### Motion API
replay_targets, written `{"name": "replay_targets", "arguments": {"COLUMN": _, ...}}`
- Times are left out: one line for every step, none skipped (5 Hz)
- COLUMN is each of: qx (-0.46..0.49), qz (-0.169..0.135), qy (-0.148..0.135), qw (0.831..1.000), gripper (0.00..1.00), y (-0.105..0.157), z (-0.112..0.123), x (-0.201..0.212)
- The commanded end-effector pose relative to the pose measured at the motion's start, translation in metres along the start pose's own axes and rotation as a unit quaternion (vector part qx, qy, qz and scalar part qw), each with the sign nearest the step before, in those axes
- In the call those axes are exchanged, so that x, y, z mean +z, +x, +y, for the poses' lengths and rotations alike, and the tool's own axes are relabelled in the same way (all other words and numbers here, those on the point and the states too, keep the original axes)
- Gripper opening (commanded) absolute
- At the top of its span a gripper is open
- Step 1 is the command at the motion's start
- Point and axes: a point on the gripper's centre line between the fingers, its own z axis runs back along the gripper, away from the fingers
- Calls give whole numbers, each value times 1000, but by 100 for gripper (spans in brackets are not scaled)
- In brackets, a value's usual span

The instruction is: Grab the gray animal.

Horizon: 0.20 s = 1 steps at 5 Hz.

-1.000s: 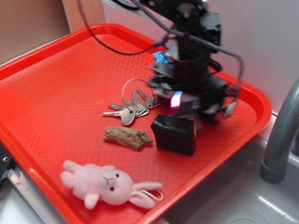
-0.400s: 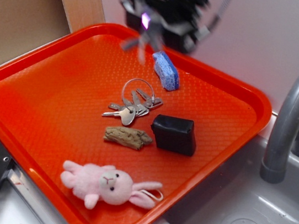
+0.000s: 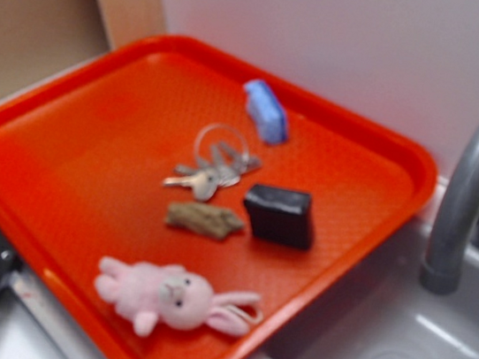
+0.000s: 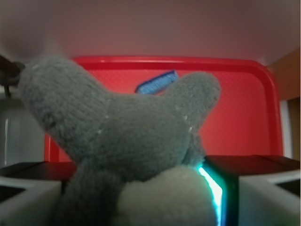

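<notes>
On my wrist view, the gray animal [image 4: 127, 141] fills the frame, clamped between the jaws of the gripper [image 4: 141, 197], above the red tray [image 4: 244, 108]. Exterior view, left to right: pink bunny [image 3: 171, 297], keys [image 3: 209, 171], blue sponge [image 3: 266, 110], black block [image 3: 280, 216], faucet [image 3: 469, 194].

tray [image 3: 96, 124] left of sink [image 3: 430, 349], faucet [image 3: 469, 194] at its right edge | on tray: sponge [image 3: 265, 110] at back, keys [image 3: 210, 168] in front of it, wood piece [image 3: 204, 219] in front of keys, block [image 3: 280, 215] right of wood, bunny [image 3: 171, 296] at front edge | gray animal [image 4: 117, 136] between claw [image 4: 141, 188] fingers, above tray
</notes>
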Motion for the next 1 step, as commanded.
{"name": "replay_targets", "arguments": {"qx": 36, "qz": -56, "qy": -26, "qw": 997, "gripper": 0, "y": 5, "z": 46, "x": 63}}
